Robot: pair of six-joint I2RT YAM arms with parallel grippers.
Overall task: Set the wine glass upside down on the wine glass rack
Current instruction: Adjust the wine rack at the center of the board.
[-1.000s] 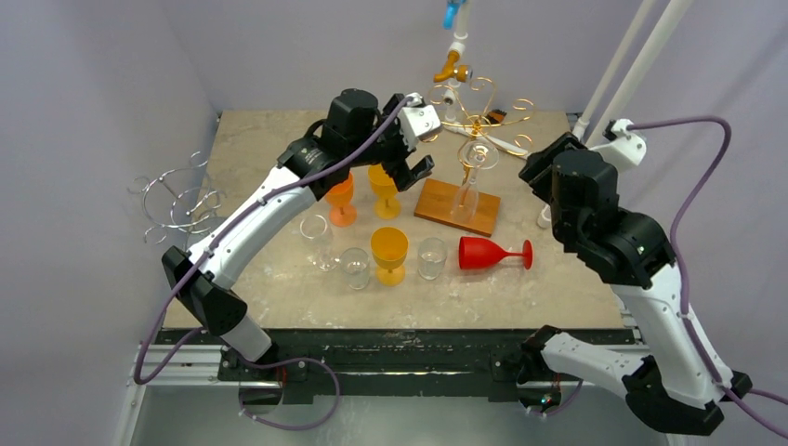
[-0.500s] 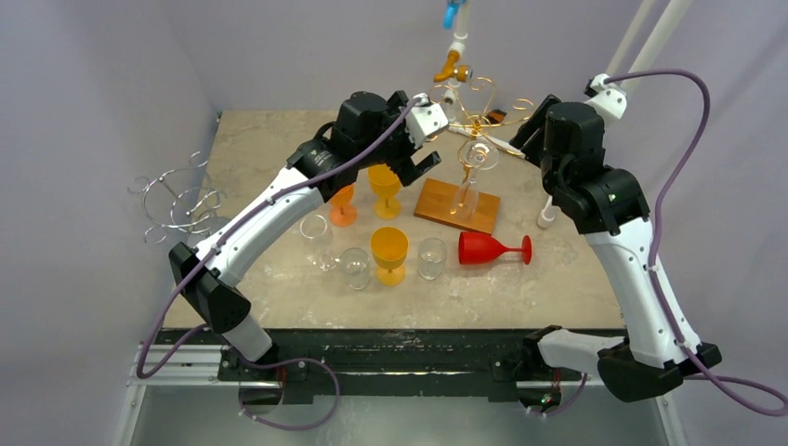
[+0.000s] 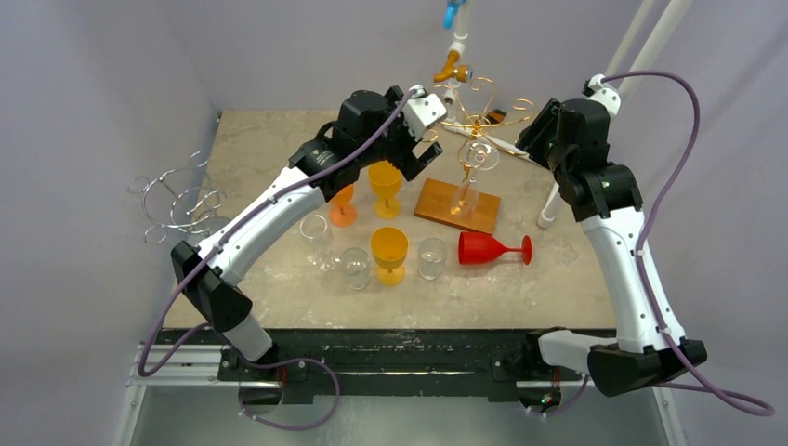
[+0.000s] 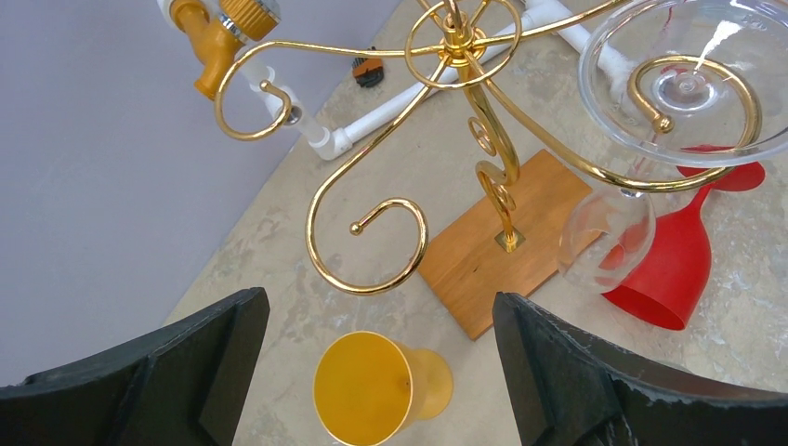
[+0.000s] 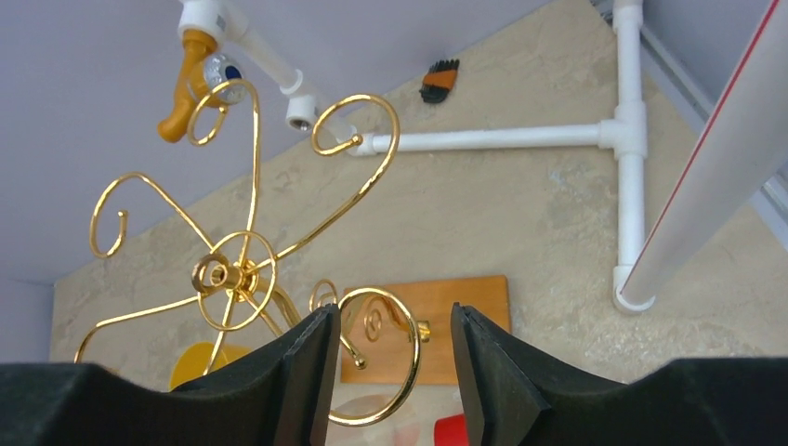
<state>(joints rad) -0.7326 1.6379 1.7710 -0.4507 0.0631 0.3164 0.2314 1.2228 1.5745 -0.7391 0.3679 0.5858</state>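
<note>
Wine glass (image 4: 609, 237): clear, hangs upside down on the gold rack (image 4: 457, 39). Its foot rests on top of one spiral hook and the stem drops through it. The bowl hangs mouth down above the rack's wooden base (image 4: 483, 265). Neither arm touches it.

Left end effector (image 4: 379, 311): jaws spread fully wide, nothing between them. It hovers high, just left of the rack, and is angled down toward it, apart from the gold wire. A yellow goblet (image 4: 364, 390) stands upright on the surface (image 3: 269, 158), in line with the gap in the wrist view.

Right end effector (image 5: 395, 316): jaws partway apart with a narrow gap, holding nothing. It is raised on the right side of the rack at about hook height. One gold curl shows through the gap in the wrist view. It appears to lie beyond the fingertips; I cannot tell whether it touches them.

Elsewhere on the surface:
- Red glass (image 3: 485, 252) lies on its side just in front of the wooden base, foot to the right.
- Second yellow goblet (image 3: 389, 249) stands upright in the front row, with a clear tumbler on each side.
- Orange glass (image 3: 342, 200) stands upright, left of the rear goblet.
- Silver wire rack (image 3: 177, 200) sits by the left edge.
- White pipe frame (image 5: 502, 139) stands behind the gold rack.
</note>
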